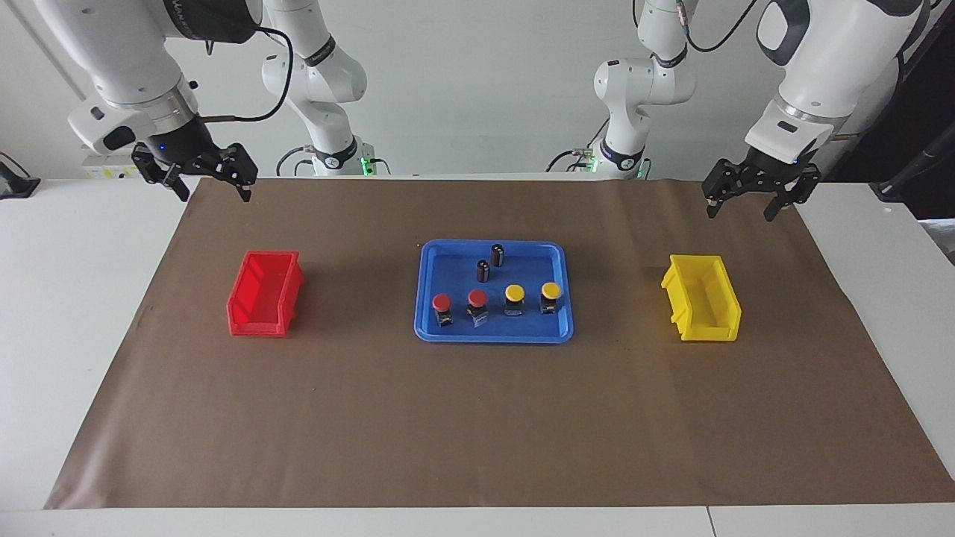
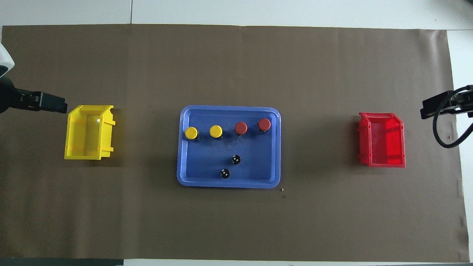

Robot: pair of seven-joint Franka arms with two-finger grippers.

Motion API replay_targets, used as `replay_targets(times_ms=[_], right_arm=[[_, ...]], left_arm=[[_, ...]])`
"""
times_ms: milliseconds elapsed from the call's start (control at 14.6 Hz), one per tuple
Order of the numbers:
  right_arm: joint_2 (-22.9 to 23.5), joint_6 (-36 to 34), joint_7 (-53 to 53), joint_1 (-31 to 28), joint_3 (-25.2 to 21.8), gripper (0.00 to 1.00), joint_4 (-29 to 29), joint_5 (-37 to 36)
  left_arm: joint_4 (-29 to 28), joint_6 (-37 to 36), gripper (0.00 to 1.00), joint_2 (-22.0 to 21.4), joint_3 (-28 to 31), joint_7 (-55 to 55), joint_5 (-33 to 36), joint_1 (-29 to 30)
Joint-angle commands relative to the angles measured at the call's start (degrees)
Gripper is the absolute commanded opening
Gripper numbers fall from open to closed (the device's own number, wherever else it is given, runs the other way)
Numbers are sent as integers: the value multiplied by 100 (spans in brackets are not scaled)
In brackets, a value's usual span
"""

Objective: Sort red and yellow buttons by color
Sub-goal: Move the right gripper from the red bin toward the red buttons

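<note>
Two red buttons (image 1: 442, 302) (image 1: 477, 298) and two yellow buttons (image 1: 514, 293) (image 1: 550, 290) stand in a row in the blue tray (image 1: 448, 261), along its edge farther from the robots. In the overhead view the red ones (image 2: 241, 128) (image 2: 264, 124) are toward the right arm's end and the yellow ones (image 2: 191, 133) (image 2: 216, 131) toward the left arm's end. My right gripper (image 1: 213, 190) is open and empty, raised over the mat's edge near the red bin (image 1: 257, 327). My left gripper (image 1: 742, 209) is open and empty, raised near the yellow bin (image 1: 705, 328).
Two dark capless cylinders (image 1: 498, 253) (image 1: 483, 270) stand in the tray nearer to the robots than the buttons. The red bin (image 2: 382, 140) and the yellow bin (image 2: 87, 133) hold nothing. A brown mat (image 1: 477, 425) covers the white table.
</note>
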Motion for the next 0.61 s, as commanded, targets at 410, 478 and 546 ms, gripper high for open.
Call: replay_targets(times_ms=[410, 478, 546], right_arm=[[-77, -50, 99, -27, 45, 100, -41, 100], [-85, -50, 90, -27, 54, 100, -50, 100], [-68, -24, 73, -27, 123, 100, -33, 74]], left_arm=[[-174, 2, 100, -162, -9, 92, -76, 60], [-174, 2, 100, -162, -9, 92, -76, 60], [-174, 2, 100, -162, -9, 92, -76, 60]])
